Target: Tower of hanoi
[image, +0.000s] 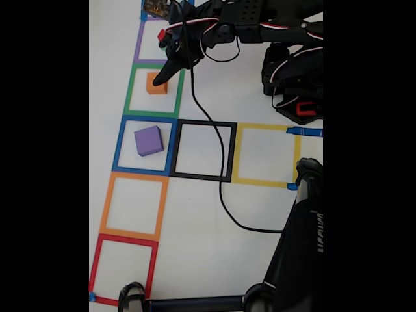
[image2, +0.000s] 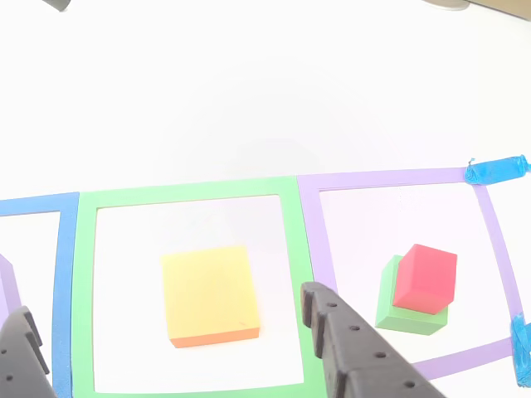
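In the other view, the orange cube (image2: 211, 294) lies inside the green tape square, and my gripper (image2: 166, 307) is open with one finger (image2: 348, 348) on each side of it, not touching it. The red cube (image2: 425, 278) sits on top of the green cube (image2: 411, 319) in the purple tape square to the right. In the fixed view, the gripper (image: 161, 77) hangs over the orange cube (image: 156, 83). The purple cube (image: 149, 140) rests alone in the blue tape square. A bit of the red cube (image: 161, 34) shows beside the arm.
Black (image: 203, 150), yellow (image: 265, 155), orange (image: 132, 206) and red (image: 124, 268) tape squares hold nothing. A black cable (image: 221, 188) trails across the table. The arm's base (image: 296, 78) stands at top right and a black stand (image: 299, 260) rises at bottom right.
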Robot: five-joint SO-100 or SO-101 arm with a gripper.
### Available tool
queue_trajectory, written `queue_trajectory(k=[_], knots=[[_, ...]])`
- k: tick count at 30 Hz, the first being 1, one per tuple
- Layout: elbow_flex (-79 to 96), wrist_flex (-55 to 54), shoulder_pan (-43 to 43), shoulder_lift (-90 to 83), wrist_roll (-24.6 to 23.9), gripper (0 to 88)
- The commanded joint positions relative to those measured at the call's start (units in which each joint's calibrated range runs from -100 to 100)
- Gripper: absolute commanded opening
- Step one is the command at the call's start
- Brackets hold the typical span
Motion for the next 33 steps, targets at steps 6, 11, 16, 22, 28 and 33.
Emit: queue_trajectory(k=[6,11,16,22,28,33], knots=[[6.6,-31.7,0.4,16.8,0.2,41.5],[8.6,-44.3,0.7,26.3,0.2,41.7],[7.8,-53.2,1.9,36.0,0.2,41.8],[5.4,-61.2,1.2,46.4,0.2,41.7],[3.9,-66.5,-0.3,53.5,0.2,41.3],[3.7,-70.3,-2.0,57.4,0.2,38.4]])
